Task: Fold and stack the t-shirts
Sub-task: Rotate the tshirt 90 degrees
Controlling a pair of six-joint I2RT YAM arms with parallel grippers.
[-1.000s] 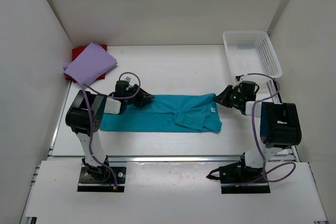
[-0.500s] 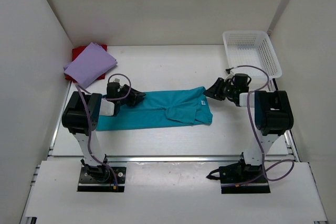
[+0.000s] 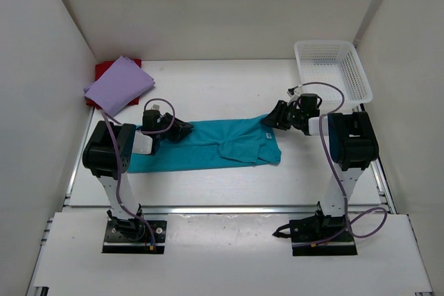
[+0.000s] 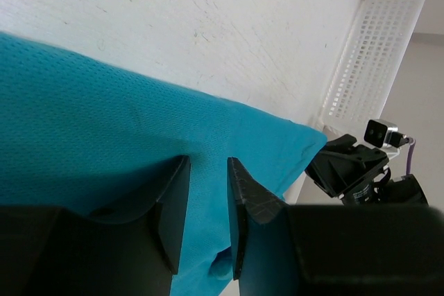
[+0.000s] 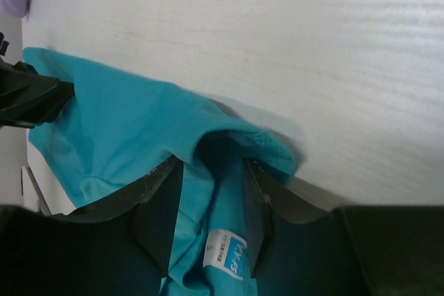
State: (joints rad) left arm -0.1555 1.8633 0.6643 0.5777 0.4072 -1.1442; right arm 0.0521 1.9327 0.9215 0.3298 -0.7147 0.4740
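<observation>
The teal t-shirt (image 3: 208, 145) is lying across the middle of the table (image 3: 222, 88) as a long band, running from 9 o'clock toward 3 o'clock. It looks narrowed by a lengthwise fold, with a sleeve bunching on top near its 3 o'clock end. Each arm is working one end of the band, which is probably the setup for bringing the two ends together.

The left gripper (image 3: 182, 129) is sitting at the band's far edge toward 9 o'clock. In its wrist view its fingers (image 4: 170, 213) are standing a narrow gap apart with teal cloth showing through. I cannot tell whether they are pinching the fabric or only resting over it.

The right gripper (image 3: 272, 119) is sitting at the far corner of the 3 o'clock end. Its jaws are standing apart around a loose hump of hem, with the size label (image 5: 225, 253) showing between them, so it is probably not clamping the cloth.

The lavender t-shirt (image 3: 119, 84) is lying folded on the red t-shirt (image 3: 104, 68) at 10 o'clock, forming the stack the teal one is to join. The white mesh basket (image 3: 326, 43) is sitting at 2 o'clock, apart from the work.
</observation>
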